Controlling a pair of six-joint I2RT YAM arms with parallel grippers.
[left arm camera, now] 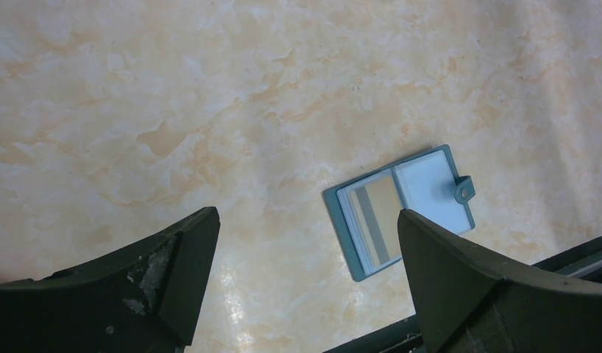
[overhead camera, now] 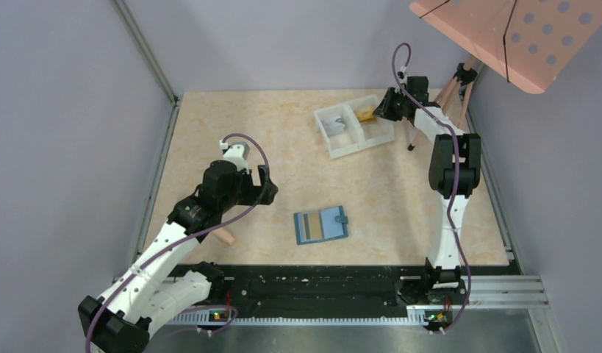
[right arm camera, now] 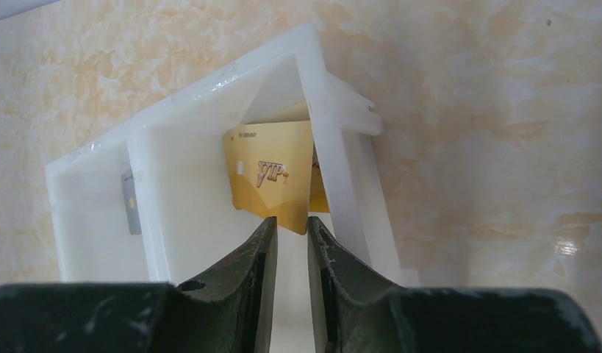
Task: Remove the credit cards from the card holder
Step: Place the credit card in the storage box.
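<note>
Right wrist showing right claw (right arm camera: 289, 220) barely parted, grasping nothing, hovering at gold card (right arm camera: 272, 176) leaning inside white tray (right arm camera: 334, 169). Left claw (left arm camera: 305, 213) gaping wide, aiming toward card holder (left arm camera: 430, 184) lying open on surface (left arm camera: 136, 110), holding striped card (left arm camera: 375, 217): likely light, stiff, slick; worth pinching its exposed edge.

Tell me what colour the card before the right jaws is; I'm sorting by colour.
The card is gold with VIP lettering; best seen from the right wrist.

White-and-black arms (overhead camera: 159, 248), purple cables (overhead camera: 244, 135)
</note>
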